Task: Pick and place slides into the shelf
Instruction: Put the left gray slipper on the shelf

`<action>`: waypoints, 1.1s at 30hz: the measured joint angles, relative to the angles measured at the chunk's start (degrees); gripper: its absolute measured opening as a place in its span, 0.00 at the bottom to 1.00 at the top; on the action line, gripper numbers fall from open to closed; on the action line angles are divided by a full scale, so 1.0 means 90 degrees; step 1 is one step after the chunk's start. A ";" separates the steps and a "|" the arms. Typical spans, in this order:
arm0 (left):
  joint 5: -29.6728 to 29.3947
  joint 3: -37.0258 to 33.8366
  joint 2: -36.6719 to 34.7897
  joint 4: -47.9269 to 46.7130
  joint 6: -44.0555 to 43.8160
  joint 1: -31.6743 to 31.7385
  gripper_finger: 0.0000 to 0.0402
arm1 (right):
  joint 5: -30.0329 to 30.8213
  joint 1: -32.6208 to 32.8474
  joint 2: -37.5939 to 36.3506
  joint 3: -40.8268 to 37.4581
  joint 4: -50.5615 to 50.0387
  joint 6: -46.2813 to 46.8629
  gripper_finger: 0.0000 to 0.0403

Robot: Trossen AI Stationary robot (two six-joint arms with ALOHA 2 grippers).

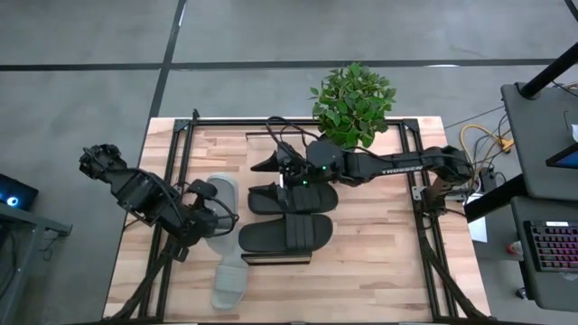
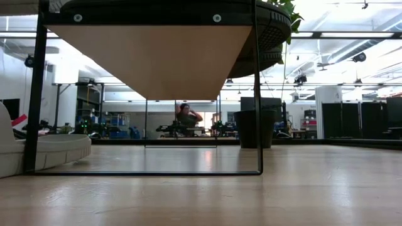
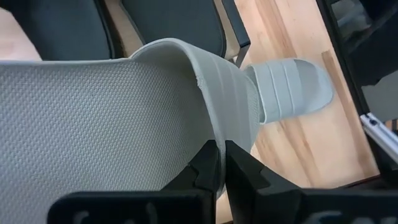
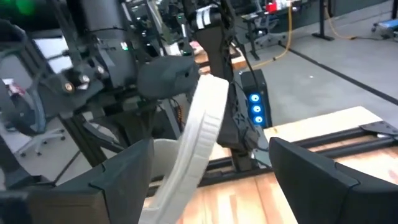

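The left gripper (image 3: 219, 163) is clamped on the strap of a pale grey slide (image 1: 219, 200), lifting it just beside the shelf (image 1: 280, 260). The second grey slide (image 1: 229, 286) lies on the tabletop (image 1: 379, 271) nearer the front. Two black slides (image 1: 287, 233) sit on the shelf plank. Above them the right gripper (image 1: 271, 162) hovers with fingers spread wide, empty. A potted plant (image 1: 352, 104) stands at the table's far edge.

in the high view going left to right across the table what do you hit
left gripper, shut on a pale grey slide → black slides on the shelf, with the open right gripper above them → potted plant at the far edge → monitor and keyboard beside the table
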 joint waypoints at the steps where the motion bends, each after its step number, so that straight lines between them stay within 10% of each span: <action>1: -0.0012 0.0021 0.0033 -0.0001 0.0076 0.0001 0.00 | -0.0056 0.0000 0.0012 0.0000 0.0024 0.0001 0.76; 33: -0.0158 0.0974 0.0876 -0.0001 0.1371 0.0406 0.00 | -0.0412 0.0034 0.0226 0.0274 -0.0081 0.0225 0.71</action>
